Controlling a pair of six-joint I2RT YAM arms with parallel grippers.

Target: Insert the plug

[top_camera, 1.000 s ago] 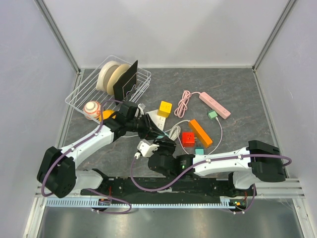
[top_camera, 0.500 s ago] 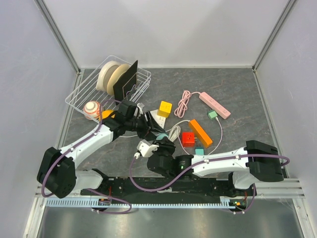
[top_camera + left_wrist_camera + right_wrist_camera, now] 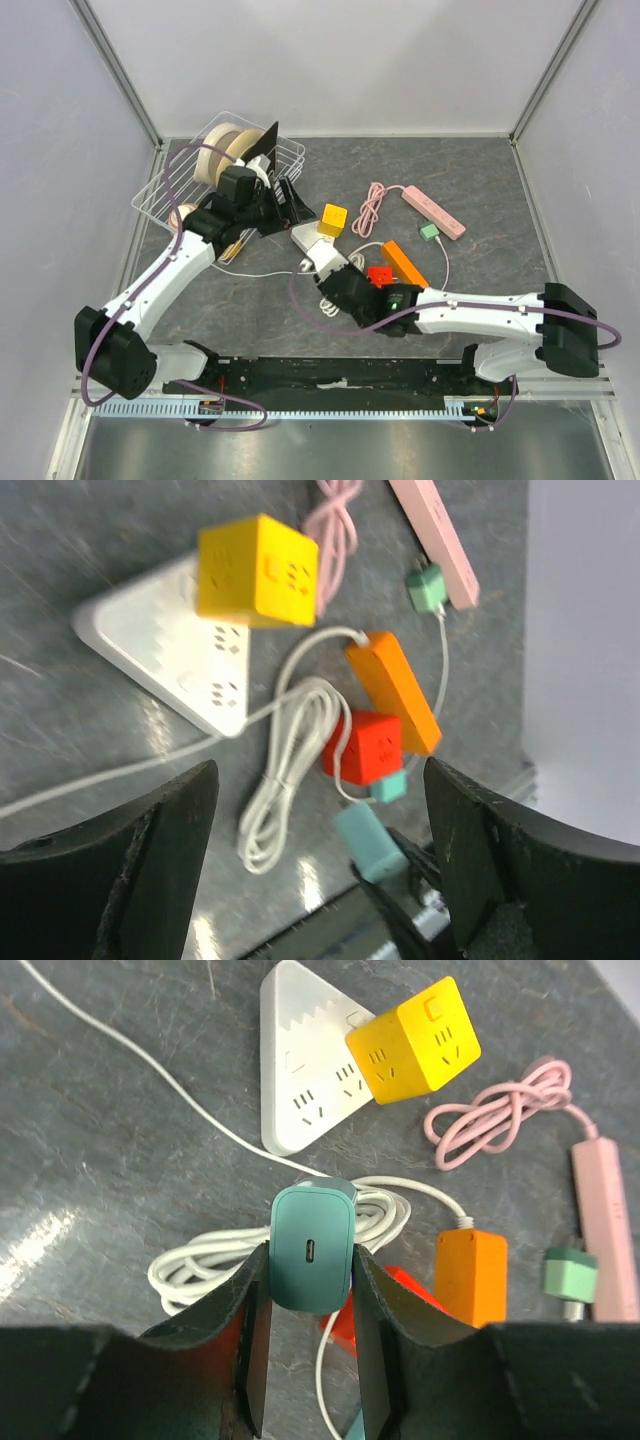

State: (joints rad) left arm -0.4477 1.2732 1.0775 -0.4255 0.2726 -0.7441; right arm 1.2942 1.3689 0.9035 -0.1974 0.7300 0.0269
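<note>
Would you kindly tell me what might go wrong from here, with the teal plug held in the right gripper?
1. The white power strip seems unsecured and the open left gripper holds nothing, so pressing may slide it.
2. The yellow cube sits right by the strip's sockets; the teal plug could bump it.
3. The white cable coil beneath the right gripper might snag.

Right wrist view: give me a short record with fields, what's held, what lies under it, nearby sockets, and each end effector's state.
held item: teal plug
right end effector: shut on the teal plug
left end effector: open, nothing between its fingers
under the plug: coiled white cable
sockets ahead: white triangular strip, yellow cube beside it
plug inserted: not yet, held above the table
</note>
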